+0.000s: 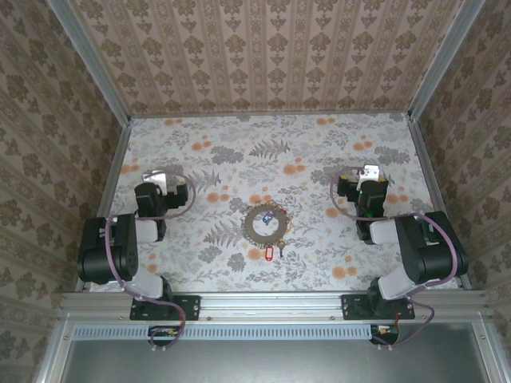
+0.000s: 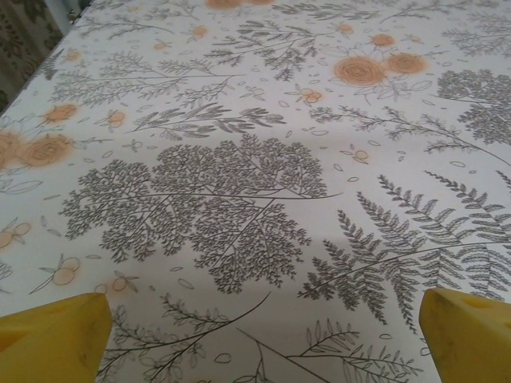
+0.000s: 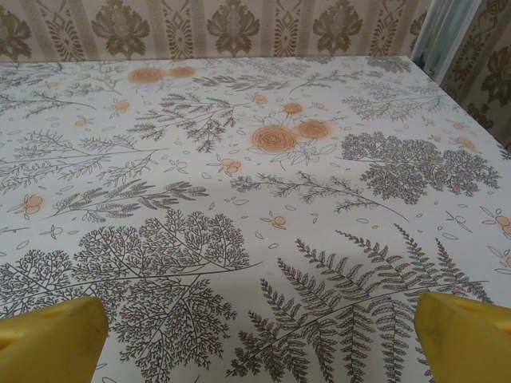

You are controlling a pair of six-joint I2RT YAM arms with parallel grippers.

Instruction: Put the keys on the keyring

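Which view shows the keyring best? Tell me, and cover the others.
Top external: the keyring lies whole and flat, with a red key at its near edge. Both wrist cameras face floral tablecloth instead.

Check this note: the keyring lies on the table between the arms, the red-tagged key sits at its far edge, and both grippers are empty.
Not quite. The red-tagged key lies at the near edge of the keyring, toward the arm bases, as the top external view shows. The rest holds: the keyring is on the table between the arms, and the left gripper and right gripper are empty.
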